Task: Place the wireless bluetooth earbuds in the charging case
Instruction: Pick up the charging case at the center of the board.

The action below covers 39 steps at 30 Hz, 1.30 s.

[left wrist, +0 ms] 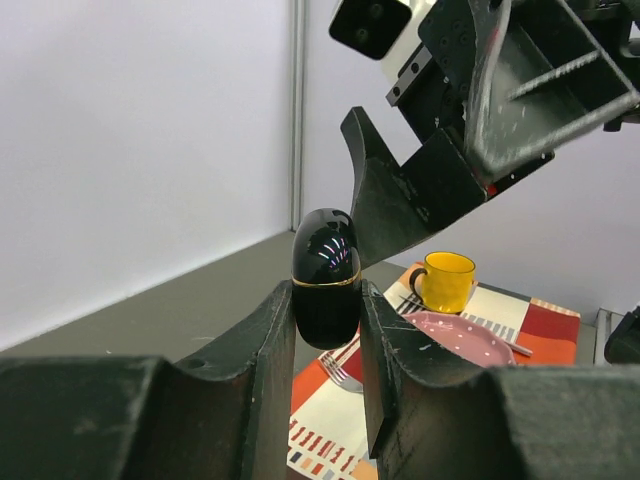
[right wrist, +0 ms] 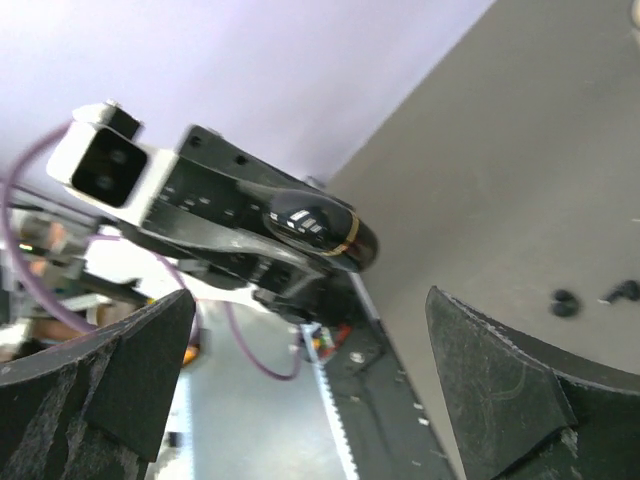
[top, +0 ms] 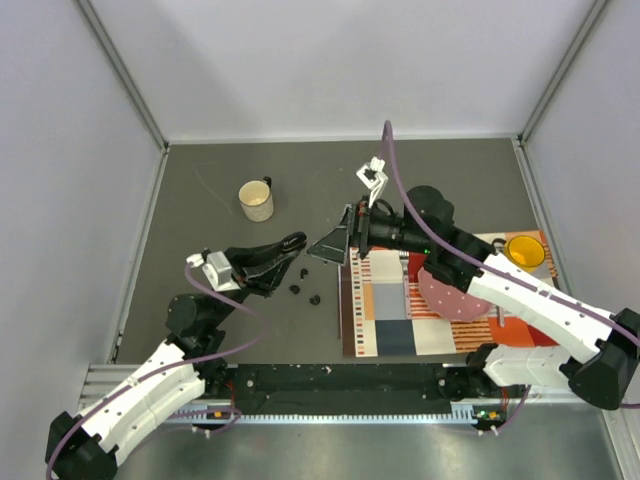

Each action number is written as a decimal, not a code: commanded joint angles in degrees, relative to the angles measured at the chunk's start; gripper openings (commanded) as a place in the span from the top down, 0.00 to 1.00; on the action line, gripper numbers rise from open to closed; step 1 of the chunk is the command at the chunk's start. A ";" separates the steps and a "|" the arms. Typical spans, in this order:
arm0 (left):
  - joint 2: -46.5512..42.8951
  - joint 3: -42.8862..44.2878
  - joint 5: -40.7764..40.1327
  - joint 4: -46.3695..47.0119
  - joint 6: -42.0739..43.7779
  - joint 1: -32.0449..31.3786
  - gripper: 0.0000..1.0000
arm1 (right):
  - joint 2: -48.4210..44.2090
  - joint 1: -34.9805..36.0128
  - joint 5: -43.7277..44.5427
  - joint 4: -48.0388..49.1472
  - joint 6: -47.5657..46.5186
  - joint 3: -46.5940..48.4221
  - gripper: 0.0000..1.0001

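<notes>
Top external: the left gripper (top: 287, 247) is clamping the charging case (top: 293, 241), while the earbuds (top: 296, 289) are lying toward the table's near edge, beside the mat (top: 385, 335). Left wrist: the charging case is standing upright between the fingers (left wrist: 275, 340). Right wrist: the right gripper (right wrist: 310, 350) is gaping wide, facing it.

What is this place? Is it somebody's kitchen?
Probably a robot lab's test booth, not a kitchen. Plain white walls on a metal frame box in the dark grey table, a white left robot arm and white right robot arm are bolted at its edge, and the striped placemat looks staged.
</notes>
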 commanded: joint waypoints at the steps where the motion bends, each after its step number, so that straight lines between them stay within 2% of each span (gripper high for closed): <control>1: -0.05 -0.09 2.27 4.52 2.49 -0.27 1.00 | -0.60 -0.15 -3.81 11.48 16.07 -1.17 0.01; 9: 0.12 0.70 3.50 3.11 4.42 -0.27 1.00 | 5.19 -0.85 -7.84 13.15 33.03 -0.64 0.03; 21: 0.74 0.87 4.47 3.38 4.95 -0.27 1.00 | 8.98 -0.94 -8.64 16.58 38.50 -1.70 0.08; 24: 0.74 0.70 3.68 3.81 5.22 -0.36 1.00 | 9.15 -0.94 -8.64 17.54 40.35 -2.14 0.17; 26: 0.74 0.61 2.89 3.81 5.39 -0.27 1.00 | 9.59 -0.94 -9.51 19.21 41.66 -3.10 0.28; 30: 0.91 0.35 2.09 4.43 5.39 -0.27 1.00 | 10.21 -0.94 -11.10 21.58 43.51 -3.46 0.31; 33: 1.18 0.35 2.01 4.26 5.22 -0.27 1.00 | 10.03 -0.94 -10.93 22.20 43.43 -3.72 0.43; 34: 1.27 0.35 2.09 4.08 5.04 -0.27 1.00 | 9.86 -0.94 -10.84 22.47 43.43 -3.90 0.51; 35: 1.27 0.35 2.01 3.99 4.95 -0.36 1.00 | 9.51 -0.94 -10.49 22.65 43.34 -3.98 0.54; 39: 1.27 0.26 2.01 3.20 4.52 -0.36 1.00 | 9.51 -0.94 -10.49 23.09 43.08 -3.90 0.56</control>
